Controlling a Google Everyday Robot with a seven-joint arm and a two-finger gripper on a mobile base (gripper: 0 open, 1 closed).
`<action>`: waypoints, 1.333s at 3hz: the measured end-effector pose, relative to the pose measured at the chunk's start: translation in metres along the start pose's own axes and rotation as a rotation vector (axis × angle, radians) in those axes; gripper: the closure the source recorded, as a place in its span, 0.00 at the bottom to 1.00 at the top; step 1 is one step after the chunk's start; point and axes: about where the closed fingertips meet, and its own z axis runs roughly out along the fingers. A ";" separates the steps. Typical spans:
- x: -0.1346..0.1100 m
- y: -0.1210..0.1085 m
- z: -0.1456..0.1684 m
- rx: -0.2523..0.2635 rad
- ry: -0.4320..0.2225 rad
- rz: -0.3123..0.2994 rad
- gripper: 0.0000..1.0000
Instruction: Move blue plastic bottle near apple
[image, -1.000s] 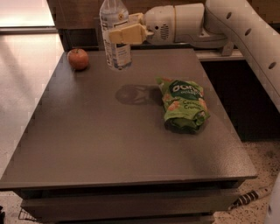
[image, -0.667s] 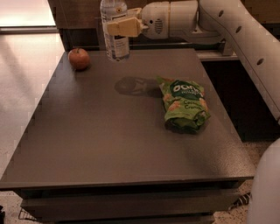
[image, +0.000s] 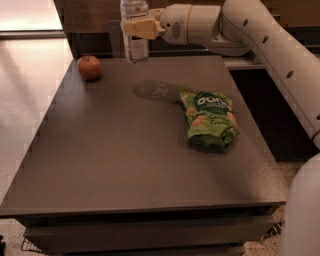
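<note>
Gripper (image: 134, 28) is clamped shut on the blue plastic bottle (image: 135, 47). Its tan fingers (image: 144, 28) wrap the bottle across the label, and it's hanging up at the top of the camera view, over the far edge of the table (image: 125, 165).

Compared with a second ago, the bottle has gone farther back. Its bottom sat nearer the camera over the tabletop before, and now it only just overlaps the far edge. The top of the bottle is cut off by the frame, so I can't see the cap. It's upright and held off the surface. The blurry shadow (image: 152, 90) it throws on the table has also slid toward the far side, and it's now well apart from the bottle itself.

The white arm (image: 270, 45) comes in from the right and stretches across the top, sitting a bit farther back than before.

The apple (image: 90, 67) hasn't budged. It's still at the far left corner of the table, left of the bottle and slightly nearer the camera, with a clear gap between them. The green snack bag (image: 210, 120) is in the same spot too, lying flat right of the middle, just beside the shadow.
</note>
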 end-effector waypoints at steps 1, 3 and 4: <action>0.000 0.000 0.000 0.000 0.000 0.000 1.00; 0.016 -0.049 0.046 0.003 -0.009 -0.042 1.00; 0.033 -0.062 0.062 0.022 -0.028 -0.052 1.00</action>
